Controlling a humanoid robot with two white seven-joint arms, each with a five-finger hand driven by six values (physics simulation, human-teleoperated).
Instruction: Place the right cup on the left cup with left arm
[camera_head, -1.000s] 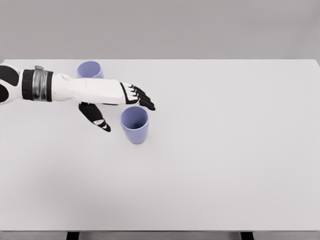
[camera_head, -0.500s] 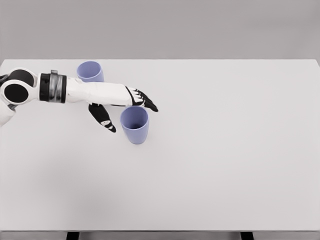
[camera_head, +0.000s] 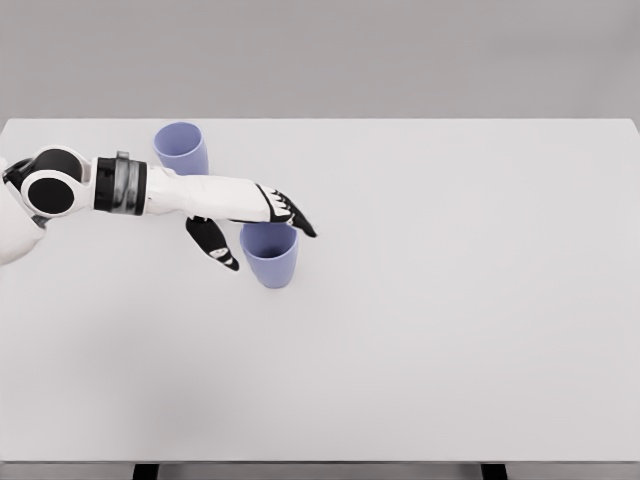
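Note:
Two lavender cups stand upright on the white table (camera_head: 450, 300). The right cup (camera_head: 270, 260) is near the middle left. The left cup (camera_head: 181, 147) stands further back, near the far edge. My left hand (camera_head: 262, 232) reaches in from the left at the right cup. Its fingers (camera_head: 290, 213) lie spread over the cup's far rim, hiding part of it. The thumb (camera_head: 214, 244) hangs down just left of the cup wall. The hand is open and holds nothing. The forearm passes in front of the left cup's base.
The table's far edge runs just behind the left cup.
My left arm has pushed further right and lower, so the fingers now cover the right cup's far rim and the thumb is closer to its side. Both cups stayed put.

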